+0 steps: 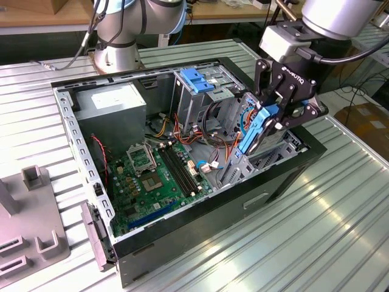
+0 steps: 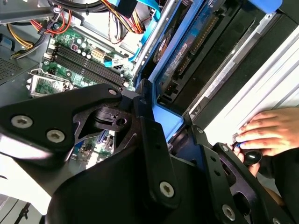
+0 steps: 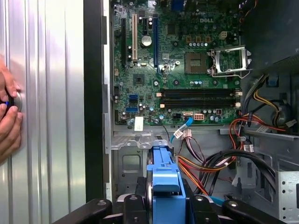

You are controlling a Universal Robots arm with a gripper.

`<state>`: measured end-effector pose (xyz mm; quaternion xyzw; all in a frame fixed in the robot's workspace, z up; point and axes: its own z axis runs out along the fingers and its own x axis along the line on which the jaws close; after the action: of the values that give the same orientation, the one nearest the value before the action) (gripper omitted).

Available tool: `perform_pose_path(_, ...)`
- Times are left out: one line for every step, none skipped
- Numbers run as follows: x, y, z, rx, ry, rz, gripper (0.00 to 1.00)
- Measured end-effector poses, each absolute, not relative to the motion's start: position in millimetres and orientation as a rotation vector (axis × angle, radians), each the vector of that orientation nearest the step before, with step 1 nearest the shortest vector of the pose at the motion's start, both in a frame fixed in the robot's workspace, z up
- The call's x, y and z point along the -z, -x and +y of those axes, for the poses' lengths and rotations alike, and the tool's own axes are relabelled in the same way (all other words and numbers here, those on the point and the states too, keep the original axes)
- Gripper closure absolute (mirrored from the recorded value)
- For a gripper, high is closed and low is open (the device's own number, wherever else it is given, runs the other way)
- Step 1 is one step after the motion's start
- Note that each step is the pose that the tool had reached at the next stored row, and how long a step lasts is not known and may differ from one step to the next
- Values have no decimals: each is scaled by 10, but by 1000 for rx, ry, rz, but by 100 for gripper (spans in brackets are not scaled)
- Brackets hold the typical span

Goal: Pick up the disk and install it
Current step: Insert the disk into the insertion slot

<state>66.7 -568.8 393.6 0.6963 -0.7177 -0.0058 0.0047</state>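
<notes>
— What is the gripper [image 1: 268, 119] doing?
— Its fingers are squeezed tight on the disk [image 1: 255, 131], one on each side. The disk stands on its edge, tipped a bit.
— Where is the disk?
— Partly down in the metal drive bay at one end of the open computer case [image 1: 285, 182], close to red and orange wires [image 3: 196, 170].
— What else is inside?
— A green board [image 1: 155, 176] lies flat on the bottom. A metal cage with a blue handle [image 1: 196, 82] stands to the exterior view's left of the disk.
— And outside?
— The case sits on a ribbed desk [image 1: 340, 213]. In both wrist views a person's hand [image 2: 268, 130] is on a small black knob [image 2: 252, 157] there
</notes>
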Motion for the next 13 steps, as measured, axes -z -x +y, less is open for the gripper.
perform_pose_path(-3925, -668, -5689, 18, -2181, -2248, 63)
perform_pose_path(-3914, -668, -5689, 18, -2181, -2248, 63)
perform_pose_path(-3902, -669, -5690, 18, -2181, -2248, 63)
perform_pose_path(-3892, -669, -5691, 18, -2181, -2248, 63)
perform_pose_path(-3879, -670, -5692, 18, -2181, -2248, 63)
perform_pose_path(-3869, -670, -5692, 18, -2181, -2248, 63)
perform_pose_path(-3852, -671, -5693, 18, -2181, -2248, 63)
perform_pose_path(-3836, -672, -5694, 18, -2181, -2248, 63)
perform_pose_path(-3812, -673, -5695, 18, -2181, -2248, 63)
perform_pose_path(-3793, -673, -5697, 18, -2181, -2248, 63)
perform_pose_path(-3781, -674, -5697, 18, -2181, -2248, 63)
perform_pose_path(-3772, -674, -5698, 18, -2181, -2248, 63)
perform_pose_path(-3760, -675, -5698, 18, -2181, -2248, 63)
